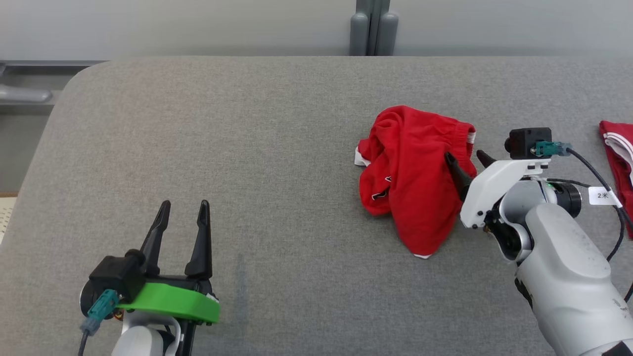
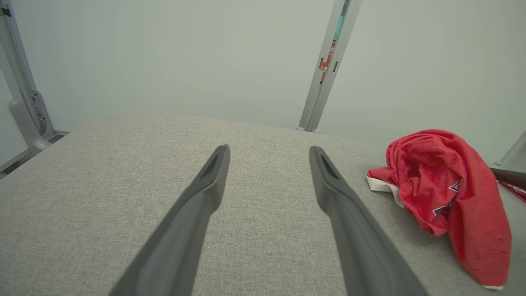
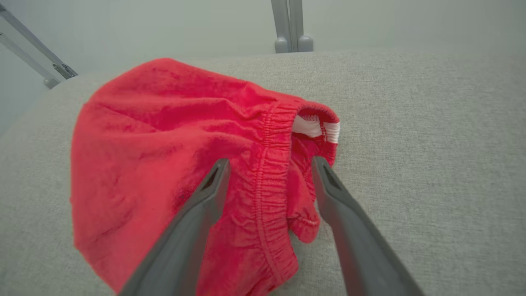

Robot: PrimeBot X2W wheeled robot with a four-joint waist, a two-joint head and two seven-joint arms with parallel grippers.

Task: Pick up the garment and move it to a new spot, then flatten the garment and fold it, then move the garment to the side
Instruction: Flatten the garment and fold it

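Head view puts the garment (image 1: pixel 410 183) right of centre on the grey table (image 1: pixel 247 123). It is a crumpled red heap whose long axis runs roughly from the top of the frame to the bottom, with the gathered waistband (image 1: pixel 465 132) at its upper right and a pointed tail at its lower end.

My right gripper (image 1: pixel 464 157) comes in from the lower right and sits at the heap's right edge, fingers pointing toward the upper left of the frame. In the right wrist view its jaws stand apart with nothing clamped. They straddle the ridge of the waistband, which runs up the frame between them. One finger lies over the red cloth, and the other is beside the end of the band, over bare table. I cannot tell whether either tip is pressing down.

My left gripper (image 1: pixel 184 205) is at the lower left of the frame, jaws spread over bare table and well apart from the garment, which lies off to its right.

I judge this a right-arm pick: the band is already between the fingers, so closing should pinch across it. A second red cloth (image 1: pixel 618 148) lies at the right edge of the frame, clear of the grasp.
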